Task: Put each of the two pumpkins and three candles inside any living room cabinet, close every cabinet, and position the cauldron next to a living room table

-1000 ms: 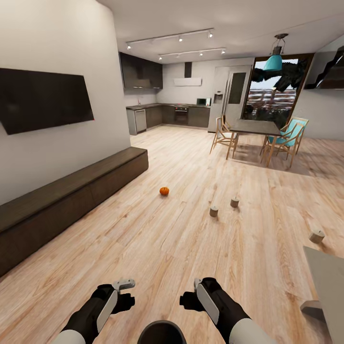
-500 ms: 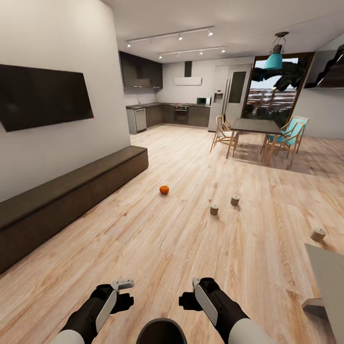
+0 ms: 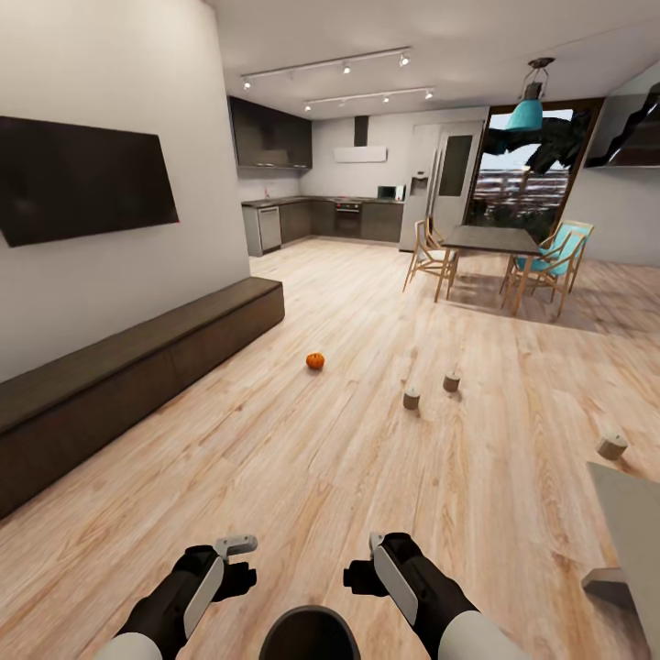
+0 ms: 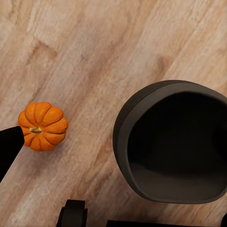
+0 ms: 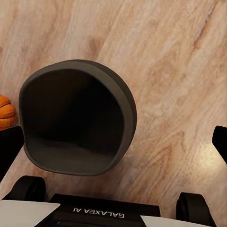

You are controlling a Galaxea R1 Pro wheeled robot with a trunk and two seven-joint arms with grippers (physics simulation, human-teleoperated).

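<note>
Three candles stand on the plank floor (image 3: 348, 440) in the head view: two close together, one (image 3: 412, 399) nearer and one (image 3: 451, 381) just beyond, and a third (image 3: 611, 445) well apart at the right, near a pale tabletop corner (image 3: 632, 522). One pumpkin (image 3: 315, 361) sits on the floor between the candles and the long dark cabinet (image 3: 137, 376), whose fronts are all flush and closed under a black TV (image 3: 82, 179). Left hand (image 3: 240, 556) and right hand (image 3: 367, 559) hover low, empty; whether their fingers are apart or together cannot be told. Dark cauldron (image 3: 307, 634) rim shows between the arms. Left wrist view: a second pumpkin (image 4: 43, 126) on the floor, near but apart from the cauldron (image 4: 175, 142), which stands upright and empty. Right wrist view: same cauldron (image 5: 75, 118), with a sliver of pumpkin (image 5: 5, 112) beside it.
</note>
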